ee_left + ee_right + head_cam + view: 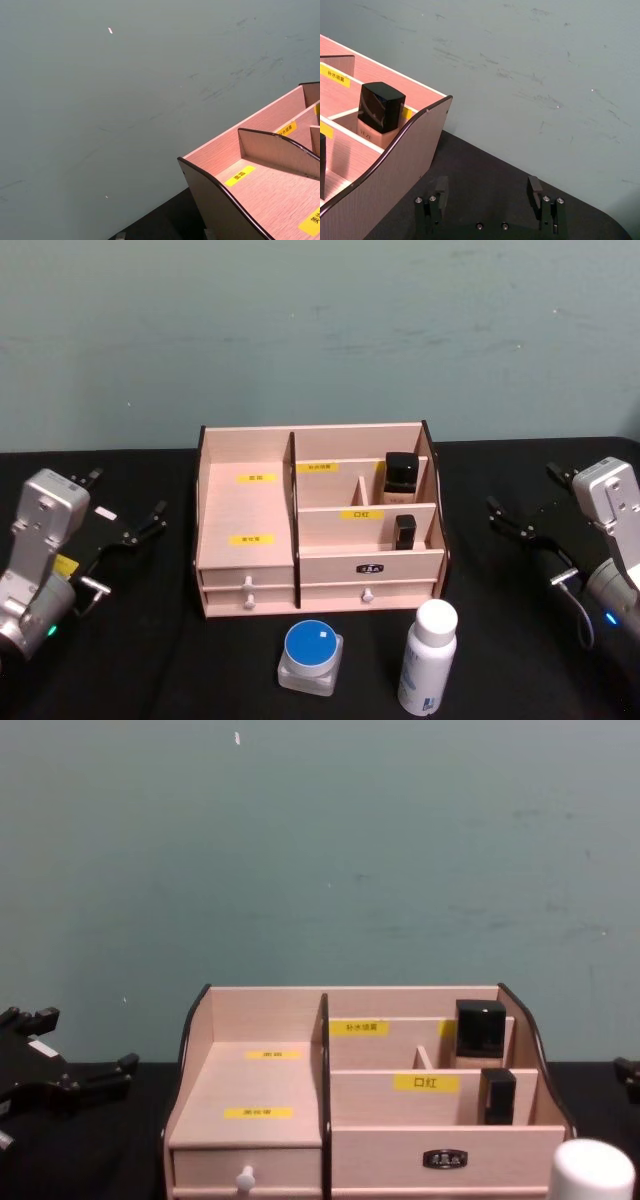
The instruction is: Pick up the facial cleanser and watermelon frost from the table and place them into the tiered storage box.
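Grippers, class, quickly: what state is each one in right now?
Left gripper: open, holding nothing, left of the tiered storage box.
Right gripper: open, holding nothing, on the box's right.

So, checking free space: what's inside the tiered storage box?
The tiered storage box holds a larger black-capped bottle at right rear and a smaller dark bottle in front of it, lower parts covered by dividers. The drawers are shut, contents hidden.
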`<state>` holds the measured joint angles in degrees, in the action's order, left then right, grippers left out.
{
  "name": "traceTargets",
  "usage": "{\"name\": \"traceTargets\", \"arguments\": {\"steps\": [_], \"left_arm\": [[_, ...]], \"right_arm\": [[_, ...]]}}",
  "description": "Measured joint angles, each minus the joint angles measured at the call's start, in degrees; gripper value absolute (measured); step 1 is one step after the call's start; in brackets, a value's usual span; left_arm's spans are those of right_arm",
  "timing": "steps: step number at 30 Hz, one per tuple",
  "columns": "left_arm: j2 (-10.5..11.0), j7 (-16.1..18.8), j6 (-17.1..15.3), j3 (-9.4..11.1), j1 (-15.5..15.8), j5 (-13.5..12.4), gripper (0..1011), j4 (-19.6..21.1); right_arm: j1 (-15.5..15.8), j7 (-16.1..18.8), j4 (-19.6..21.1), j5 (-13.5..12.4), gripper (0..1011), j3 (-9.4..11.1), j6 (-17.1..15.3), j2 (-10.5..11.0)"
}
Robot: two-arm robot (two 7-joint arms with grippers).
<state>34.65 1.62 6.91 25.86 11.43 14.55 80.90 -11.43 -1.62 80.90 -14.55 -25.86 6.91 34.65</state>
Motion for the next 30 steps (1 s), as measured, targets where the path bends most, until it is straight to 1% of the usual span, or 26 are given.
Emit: {"name": "traceTargets", "arguments": {"steps": [30], "left_arm": [[0.0,0.0,0.0,0.0,0.0,0.0,1010,0.0]], "right_arm": [[0.0,0.0,0.0,0.0,1002,0.0,0.0,0.0]]}}
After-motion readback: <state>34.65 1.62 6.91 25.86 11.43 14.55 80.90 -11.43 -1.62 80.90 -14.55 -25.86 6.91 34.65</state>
